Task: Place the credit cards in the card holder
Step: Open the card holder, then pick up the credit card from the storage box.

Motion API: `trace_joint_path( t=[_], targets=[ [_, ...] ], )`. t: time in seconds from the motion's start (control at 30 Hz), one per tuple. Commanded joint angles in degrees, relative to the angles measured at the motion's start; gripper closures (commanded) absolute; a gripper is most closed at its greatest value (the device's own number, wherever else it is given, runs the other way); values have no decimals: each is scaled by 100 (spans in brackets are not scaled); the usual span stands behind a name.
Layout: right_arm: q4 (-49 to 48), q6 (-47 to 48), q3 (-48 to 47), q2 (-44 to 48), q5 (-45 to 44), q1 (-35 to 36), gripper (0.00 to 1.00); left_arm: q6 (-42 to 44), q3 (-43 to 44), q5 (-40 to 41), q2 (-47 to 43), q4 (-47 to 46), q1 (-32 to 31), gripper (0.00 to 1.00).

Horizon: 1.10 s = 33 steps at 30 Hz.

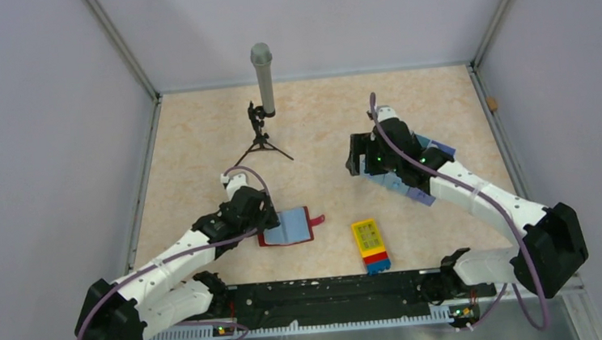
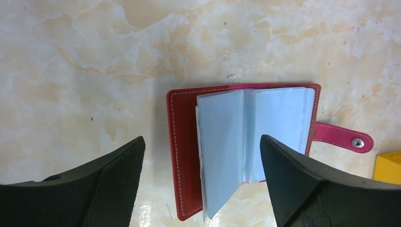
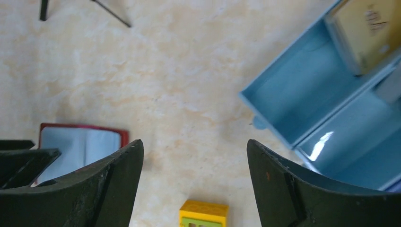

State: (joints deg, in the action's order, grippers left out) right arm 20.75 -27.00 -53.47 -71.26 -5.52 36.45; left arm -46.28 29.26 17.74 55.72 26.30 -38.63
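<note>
The card holder (image 1: 292, 227) lies open on the table, dark red with blue-grey pockets and its closure tab (image 1: 318, 219) to the right. In the left wrist view the card holder (image 2: 255, 132) lies flat between and beyond my fingers. My left gripper (image 1: 267, 218) (image 2: 202, 139) is open and empty at its left edge. My right gripper (image 1: 355, 162) (image 3: 194, 142) is open and empty above bare table, left of the light-blue tray (image 3: 302, 85). A yellow-gold credit card (image 3: 366, 35) lies in one tray compartment. The other cards are hidden.
A yellow, red and blue block (image 1: 371, 246) (image 3: 203, 215) lies right of the card holder. A microphone on a small tripod (image 1: 262, 92) stands at the back middle. My right arm covers most of the tray (image 1: 392, 183). Walls enclose the table.
</note>
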Motion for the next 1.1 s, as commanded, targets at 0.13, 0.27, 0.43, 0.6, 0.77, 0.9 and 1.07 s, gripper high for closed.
trace_joint_path(
  t=[0.13,0.27,0.43,0.6,0.77,0.9,1.07],
  targets=[
    [88,598,-605,-542,-802,-866,21,50,131,-153,-94,-162,119,11],
    [-159,809,-905,-1054,-1193,-986,21,44,83,-162,-223,-155,194,10],
    [-264,876,-1280,-1702,-1518,-1173,26,80,100,-185,-352,-112,343,3],
    [-424,979,-1574,-2221,-1771,-1207,27,205,234,-314,-510,-13,538,1],
    [-471,1026,-1889,-2754,-1925,-1248,28,341,326,-460,-645,62,756,1],
    [-487,1014,-2091,-3057,-1959,-1304,33,382,264,-558,-726,85,919,1],
    [-507,958,-2201,-3204,-1957,-1315,41,395,146,-667,-792,79,1062,1]
  ],
)
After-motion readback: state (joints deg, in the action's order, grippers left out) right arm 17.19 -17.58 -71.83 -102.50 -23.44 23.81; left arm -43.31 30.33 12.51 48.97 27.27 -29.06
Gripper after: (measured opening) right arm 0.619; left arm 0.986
